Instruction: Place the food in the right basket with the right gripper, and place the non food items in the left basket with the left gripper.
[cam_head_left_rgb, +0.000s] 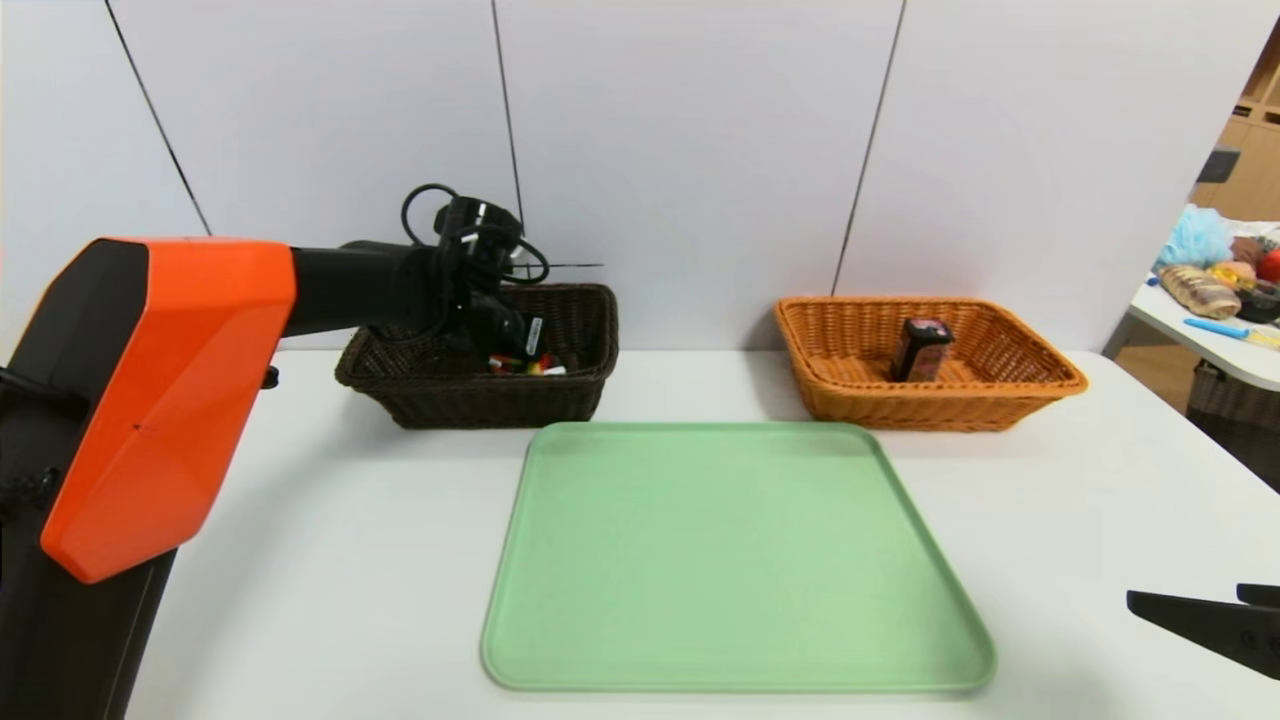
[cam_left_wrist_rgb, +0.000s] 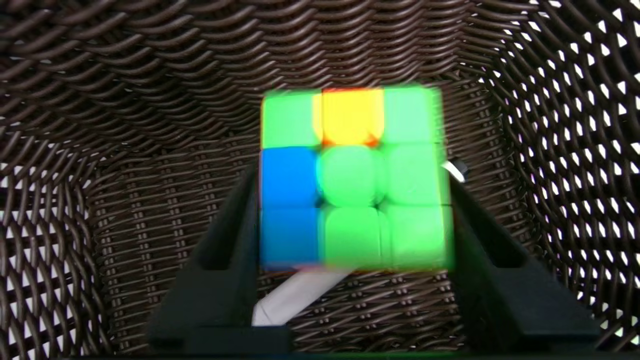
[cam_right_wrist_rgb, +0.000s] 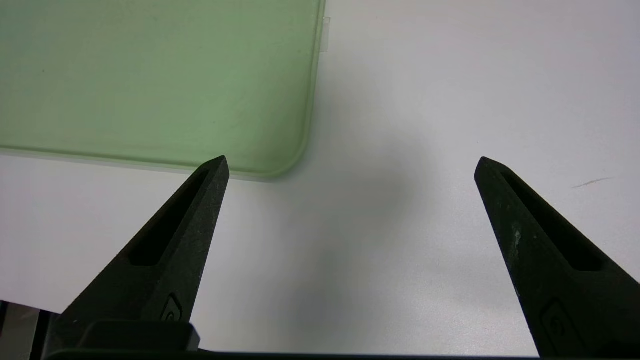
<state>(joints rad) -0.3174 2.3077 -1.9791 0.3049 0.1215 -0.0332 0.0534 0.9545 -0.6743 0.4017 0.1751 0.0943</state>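
Rubik's cube | left hand at it inside left basket, grip or release can't be told | right hand spread above table

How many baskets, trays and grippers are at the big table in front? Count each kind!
Baskets: 2, one dark brown, one orange
Trays: 1, green
Grippers: 2, left at the dark basket, right above the table
Total: 5

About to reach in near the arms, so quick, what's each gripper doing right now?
Left gripper: at the cube in the dark basket; grip or release can't be told.
Right gripper: open, empty, over the table.
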